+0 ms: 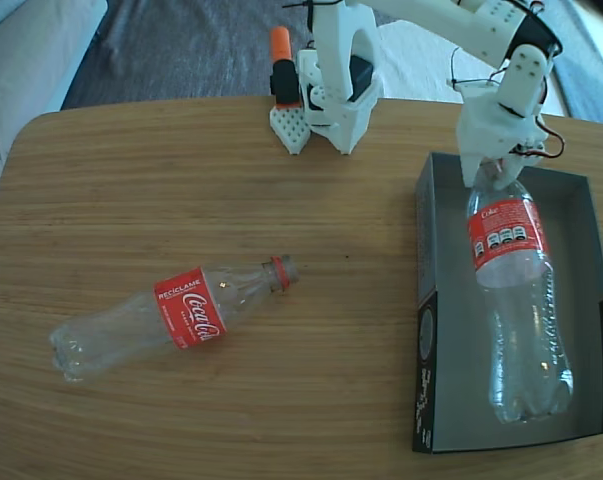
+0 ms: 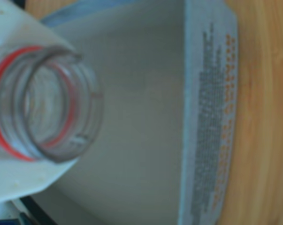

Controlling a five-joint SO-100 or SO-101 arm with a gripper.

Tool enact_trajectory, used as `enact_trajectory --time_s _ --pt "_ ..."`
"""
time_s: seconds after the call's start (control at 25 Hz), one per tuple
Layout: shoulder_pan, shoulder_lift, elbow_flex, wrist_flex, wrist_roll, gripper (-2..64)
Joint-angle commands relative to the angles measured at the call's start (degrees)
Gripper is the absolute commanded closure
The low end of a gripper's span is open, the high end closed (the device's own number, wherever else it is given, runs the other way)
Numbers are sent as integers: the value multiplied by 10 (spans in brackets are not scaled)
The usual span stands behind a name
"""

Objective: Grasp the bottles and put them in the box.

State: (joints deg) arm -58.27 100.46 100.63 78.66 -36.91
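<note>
Near the right edge of the wooden counter: shallow rectangular cardboard box, with one clear plastic red-labelled bottle lying inside, neck toward the far edge, at the white tool. Toward the near left corner, well apart: second clear plastic bottle, on its side.

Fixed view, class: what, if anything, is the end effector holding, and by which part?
The end effector holds the bottle in the box by its neck; it is clamped.

Arm extended, jaws clamped, pointing down.
</note>
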Motion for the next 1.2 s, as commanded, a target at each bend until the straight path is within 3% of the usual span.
enact_trajectory --time_s 0.0,0.24,0.8,1.16 --pt "4 18 -3 -14 40 616" --pt "1 18 18 -15 47 616" --pt "-18 18 68 -76 41 615" --pt "8 -25 53 -87 40 615"
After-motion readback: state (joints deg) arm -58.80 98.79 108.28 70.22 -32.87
